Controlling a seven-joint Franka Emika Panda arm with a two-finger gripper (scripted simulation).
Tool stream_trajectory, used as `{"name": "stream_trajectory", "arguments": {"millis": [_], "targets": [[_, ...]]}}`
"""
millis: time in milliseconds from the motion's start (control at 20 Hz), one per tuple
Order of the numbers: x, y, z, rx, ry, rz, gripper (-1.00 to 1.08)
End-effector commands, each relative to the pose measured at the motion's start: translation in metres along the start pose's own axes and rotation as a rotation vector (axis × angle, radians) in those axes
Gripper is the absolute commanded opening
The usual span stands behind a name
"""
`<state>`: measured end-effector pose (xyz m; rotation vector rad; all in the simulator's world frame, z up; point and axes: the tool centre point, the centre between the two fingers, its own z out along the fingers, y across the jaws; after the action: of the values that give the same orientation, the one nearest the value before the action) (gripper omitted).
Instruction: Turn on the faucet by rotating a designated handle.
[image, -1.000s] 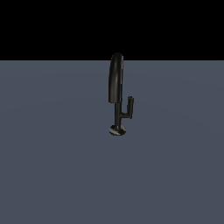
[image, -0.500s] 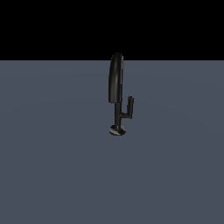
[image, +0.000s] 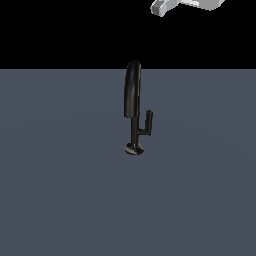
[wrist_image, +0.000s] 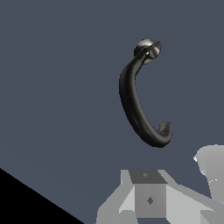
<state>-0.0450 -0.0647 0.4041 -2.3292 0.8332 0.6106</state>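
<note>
The faucet (image: 134, 131) is glossy black and stands upright on the grey surface, with a round base, a thin stem and a thick arched spout (image: 132, 90). The handle (image: 149, 121) is a short upright lever on a stubby arm, on the stem's side toward the exterior view's right. My gripper (image: 162, 7) shows only as a white and grey piece at the top edge, high above the faucet and toward the exterior view's right, touching nothing. The wrist view looks down on the spout (wrist_image: 135, 105) and the handle (wrist_image: 155, 49). Grey gripper parts (wrist_image: 148, 199) show there; the fingers' gap is not visible.
A flat grey surface (image: 60, 190) extends all round the faucet. A black background lies beyond its far edge. No other objects are in view.
My gripper has come into the top of the exterior view, where no arm showed before. The faucet and handle have not moved.
</note>
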Motion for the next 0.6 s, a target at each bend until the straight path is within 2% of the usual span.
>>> {"name": "stream_trajectory", "arguments": {"millis": [0,550], "targets": [[0.018,0.0,0.004,0.04,-0.043,0.047,-1.0],[0.099,0.01,0.038,0.235,-0.253,0.274,-1.0]]}}
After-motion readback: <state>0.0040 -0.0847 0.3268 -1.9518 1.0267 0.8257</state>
